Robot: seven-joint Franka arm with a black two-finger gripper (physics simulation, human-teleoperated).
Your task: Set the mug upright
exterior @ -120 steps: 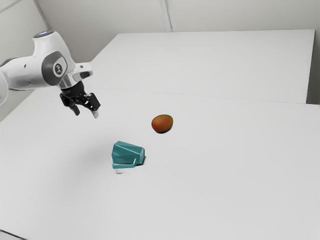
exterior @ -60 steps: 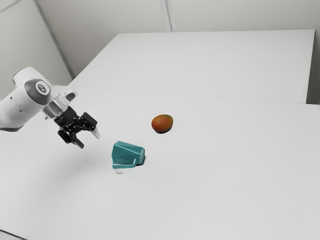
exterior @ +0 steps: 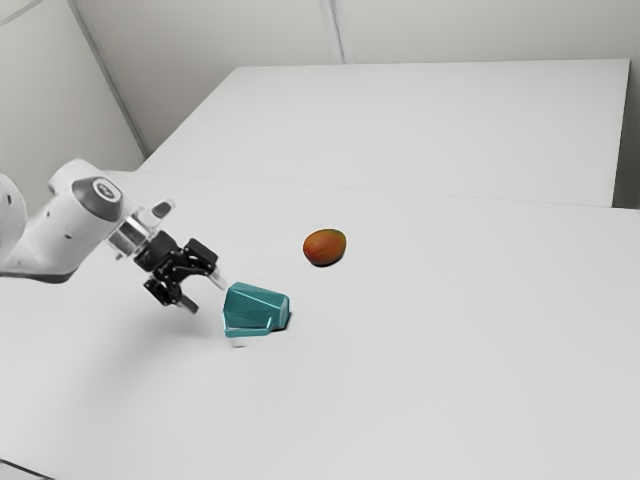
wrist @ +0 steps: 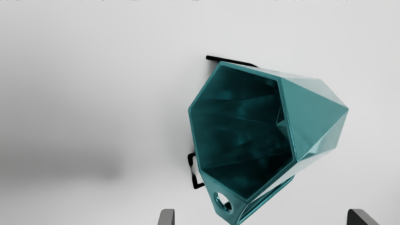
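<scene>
In the exterior view my gripper (exterior: 203, 295) is just off the mug's open end, on the exterior view's left of it. The teal faceted mug (exterior: 256, 308) lies on its side, its base toward the exterior view's right. Seen from the wrist, the mug (wrist: 312, 115) turns its hollow mouth toward my hand, and its handle reaches down near the fingertips. My gripper (wrist: 261, 217) stands open, its two tips wide apart with nothing held between them.
An orange-brown mango-like fruit (exterior: 325, 247) rests on the white table (exterior: 450, 330), beyond the mug and toward the exterior view's right. Grey-white walls stand behind the table.
My hand has come down from above, first lower and then toward the exterior view's right, close to the mug. The mug and the fruit have not moved.
</scene>
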